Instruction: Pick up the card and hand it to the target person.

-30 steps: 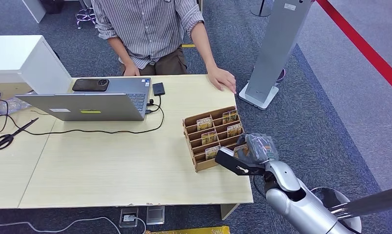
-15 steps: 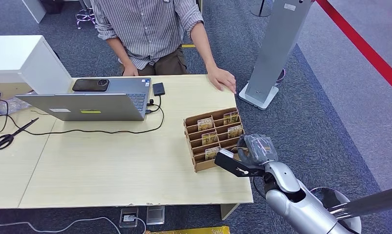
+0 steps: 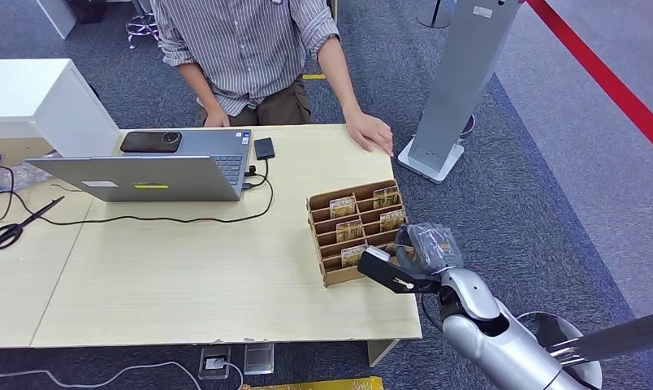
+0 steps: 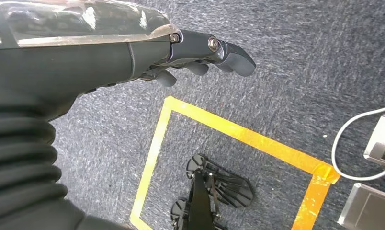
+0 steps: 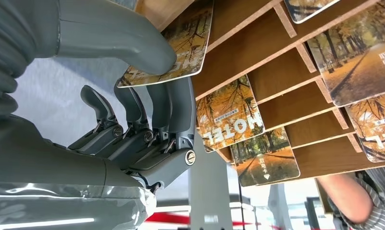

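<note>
**Right hand pinches a card at the near right corner of the wooden rack**

The cards carry autumn tree photographs, and one in the right wrist view reads "HOTEL" upside down in white letters, with smaller characters too fine to read. Another at that picture's edge bears small vertical characters, also unreadable.

In the right wrist view the card [image 5: 174, 48] lies between the thick grey thumb [image 5: 118, 36] pressed on its printed face and the darker fingers [image 5: 174, 112] behind it, so the right hand [image 5: 133, 120] grips it. The card sits at the outer end of the card rack [image 5: 286, 62], at its slot or just out of it; which cannot be told. Several more cards stand in the wooden compartments beyond.

The head view places this on the worktop [image 3: 185, 276]: the right hand [image 3: 417, 256] is at the near right corner of the card rack [image 3: 327, 240], near the worktop's right edge, and hides the held card. Across the worktop, on the far side, a person [image 3: 250, 49] in a striped shirt rests a hand [image 3: 370, 130] on the far edge. A laptop [image 3: 144, 171] with a phone [image 3: 151, 141] on it stands to the left, scissors [image 3: 19, 226] further left.

The left wrist view shows the left hand [image 4: 195, 57] over grey carpet and yellow floor tape [image 4: 243, 136], fingers loosely curled and holding nothing.
</note>
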